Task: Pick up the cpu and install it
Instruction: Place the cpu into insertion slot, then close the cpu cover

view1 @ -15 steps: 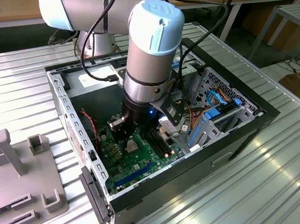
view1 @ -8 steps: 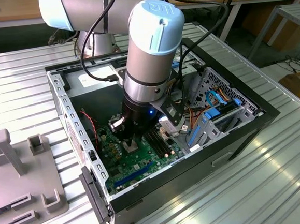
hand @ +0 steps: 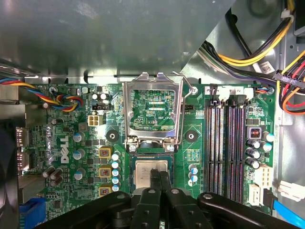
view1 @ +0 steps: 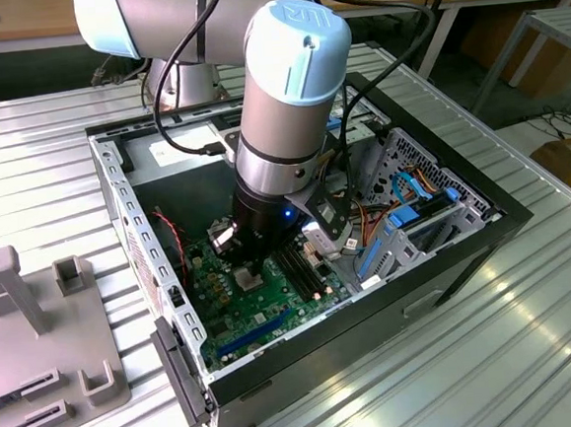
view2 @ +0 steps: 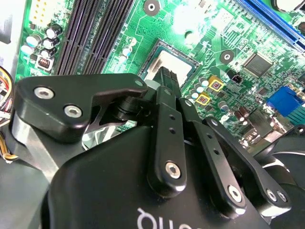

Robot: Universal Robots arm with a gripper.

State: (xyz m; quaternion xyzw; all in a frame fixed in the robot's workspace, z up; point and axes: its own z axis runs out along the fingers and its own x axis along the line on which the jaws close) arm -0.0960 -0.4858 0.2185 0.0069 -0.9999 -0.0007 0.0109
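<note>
First wrist view: the clenched gripper (hand: 159, 172) sits over the cpu (hand: 144, 167), raised socket frame (hand: 127, 112) just beyond.

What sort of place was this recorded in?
Probably a robotics lab or workshop: a robot arm works inside an open computer case on a ribbed metal table, with cluttered wooden workbenches behind.

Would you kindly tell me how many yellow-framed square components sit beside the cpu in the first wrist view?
3 yellow-framed components in a line on the motherboard beside the cpu: one, the next, and the last nearest the gripper, which may hide more.
</note>
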